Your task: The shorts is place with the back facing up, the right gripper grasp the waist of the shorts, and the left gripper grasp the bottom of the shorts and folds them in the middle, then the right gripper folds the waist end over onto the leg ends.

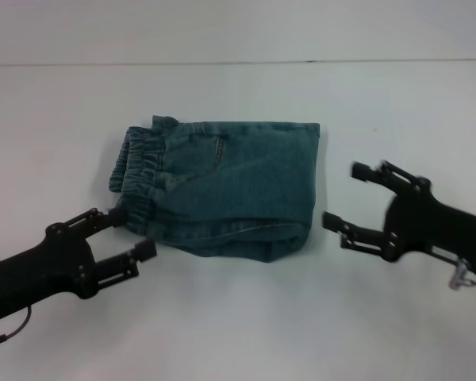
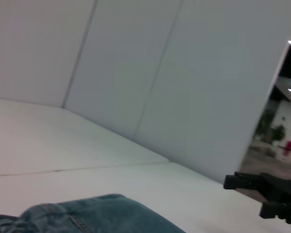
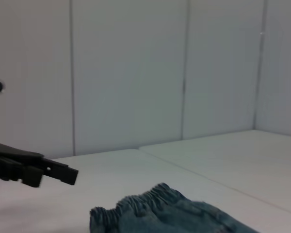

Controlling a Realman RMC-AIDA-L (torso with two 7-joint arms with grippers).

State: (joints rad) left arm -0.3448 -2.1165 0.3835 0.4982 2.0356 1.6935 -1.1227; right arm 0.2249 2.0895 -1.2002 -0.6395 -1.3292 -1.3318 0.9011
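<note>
On the left of the head view, the left gripper (image 1: pixel 133 232) sits low over the white table (image 1: pixel 238 333), its two black fingers spread apart and holding nothing — the upper fingertip lies right at the gathered elastic waistband (image 1: pixel 136 176) of the shorts (image 1: pixel 222 186), though whether it touches the cloth cannot be told. The shorts lie folded into a compact blue-green denim bundle in the middle of the table, the ruffled waistband on the left side and a smooth folded edge on the right. To the right, clear of the denim, the right gripper (image 1: pixel 345 196) hovers with its fingers wide apart and empty, pointing toward the folded edge. The right wrist view shows the waistband's ruffles (image 3: pixel 136 206) with the left gripper's fingers (image 3: pixel 48 172) beyond.
</note>
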